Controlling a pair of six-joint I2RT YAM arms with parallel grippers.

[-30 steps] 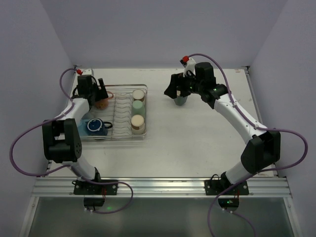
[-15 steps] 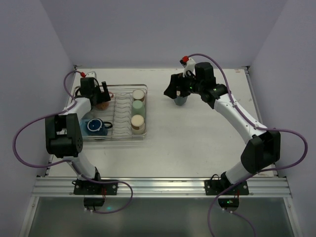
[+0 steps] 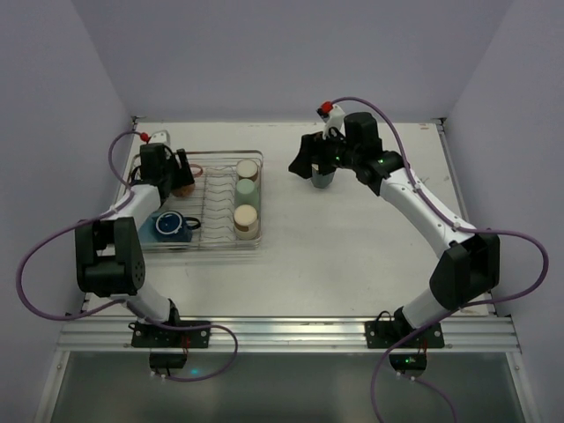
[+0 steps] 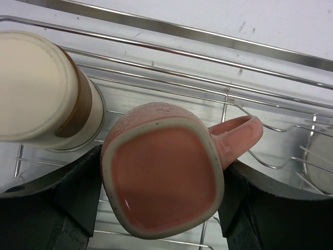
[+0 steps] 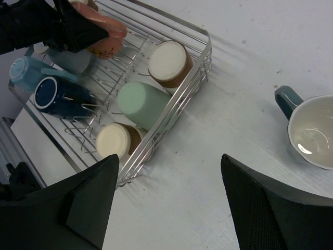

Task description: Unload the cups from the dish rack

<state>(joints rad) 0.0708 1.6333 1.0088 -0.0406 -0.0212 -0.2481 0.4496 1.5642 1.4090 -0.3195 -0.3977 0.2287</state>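
Note:
The silver wire dish rack (image 3: 261, 204) stands at the left. My left gripper (image 4: 162, 192) is shut on the salmon pink mug (image 4: 164, 179) at the rack's far left corner, with a finger (image 4: 78, 187) pressed on each side and the handle pointing right. In the rack lie a navy mug (image 3: 167, 226), a light blue mug (image 5: 26, 70), three beige tumblers (image 3: 248, 168) (image 3: 246, 216) and a pale green tumbler (image 3: 246, 189). A grey-teal mug (image 5: 312, 130) stands upright on the table. My right gripper (image 5: 169, 192) hangs open and empty above the table between that mug and the rack.
The left arm's black wrist (image 5: 73, 28) covers the rack's far left corner. Upright plate-slot wires (image 5: 104, 78) run down the rack's middle. A raised rim (image 3: 445, 167) edges the table on the right, and purple walls close in on three sides.
The left jaws were wide open around the pink mug and then closed onto it. The right gripper has drifted slightly left beside the grey-teal mug, still open.

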